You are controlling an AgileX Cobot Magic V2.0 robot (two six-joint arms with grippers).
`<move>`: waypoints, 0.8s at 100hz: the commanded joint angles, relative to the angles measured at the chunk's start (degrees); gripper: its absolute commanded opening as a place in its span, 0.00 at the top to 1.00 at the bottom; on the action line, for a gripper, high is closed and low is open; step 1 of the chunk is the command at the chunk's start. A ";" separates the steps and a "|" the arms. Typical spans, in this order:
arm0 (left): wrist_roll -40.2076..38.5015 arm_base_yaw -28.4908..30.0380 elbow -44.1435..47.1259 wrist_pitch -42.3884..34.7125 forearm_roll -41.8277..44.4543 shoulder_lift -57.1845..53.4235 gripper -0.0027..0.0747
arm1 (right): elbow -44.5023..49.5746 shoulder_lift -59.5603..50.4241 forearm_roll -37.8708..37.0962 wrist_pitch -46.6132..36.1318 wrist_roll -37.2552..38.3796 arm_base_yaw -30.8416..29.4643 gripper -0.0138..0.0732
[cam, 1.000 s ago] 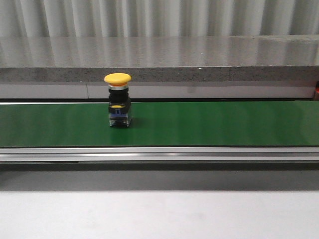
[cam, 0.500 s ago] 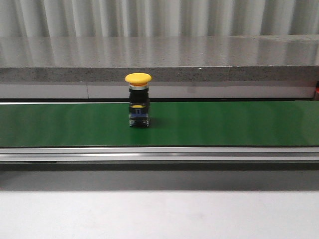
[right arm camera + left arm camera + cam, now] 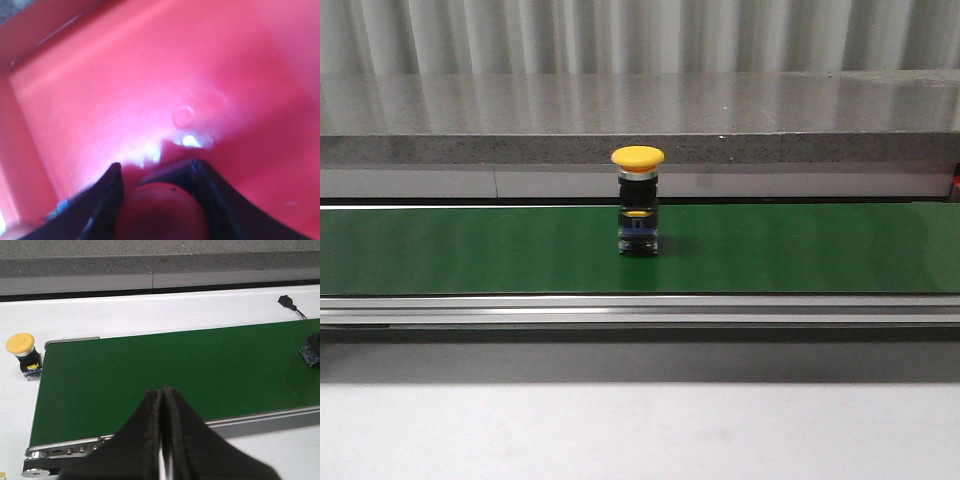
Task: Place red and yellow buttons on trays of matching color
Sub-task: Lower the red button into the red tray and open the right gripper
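A yellow button [image 3: 638, 200] stands upright on the green belt [image 3: 800, 250], near its middle in the front view; neither gripper shows there. My left gripper [image 3: 162, 391] is shut and empty above the belt's near rail. In the left wrist view a second yellow button [image 3: 22, 352] stands on the white table just off the belt's end. At that view's edge a button's blue base [image 3: 311, 347] shows on the belt. My right gripper [image 3: 156, 172] is shut on the red button [image 3: 160, 212], low over the red tray [image 3: 125, 85]. The yellow tray is out of view.
A grey stone ledge [image 3: 640, 120] runs behind the belt. The belt's metal rail [image 3: 640, 310] runs along its near side, with white table [image 3: 640, 430] in front. A small black connector with a wire [image 3: 287, 301] lies on the table beyond the belt.
The yellow button on the belt has travelled to the right, from left of centre to about the middle of the front view.
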 commanded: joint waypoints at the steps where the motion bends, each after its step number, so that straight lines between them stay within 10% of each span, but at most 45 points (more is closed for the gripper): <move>1: 0.21 -0.44 -1.44 -4.25 -0.42 -0.01 0.99 | -1.80 -2.67 1.77 -2.64 0.04 -0.30 0.58; 19: 0.21 -0.44 -1.44 -4.25 -0.42 -0.01 0.99 | -1.87 -3.05 2.00 -2.87 0.04 -0.30 0.30; 80: 0.21 -0.44 -1.44 -4.25 -0.42 -0.01 0.99 | 5.76 -21.42 1.94 -2.66 -2.25 1.11 0.31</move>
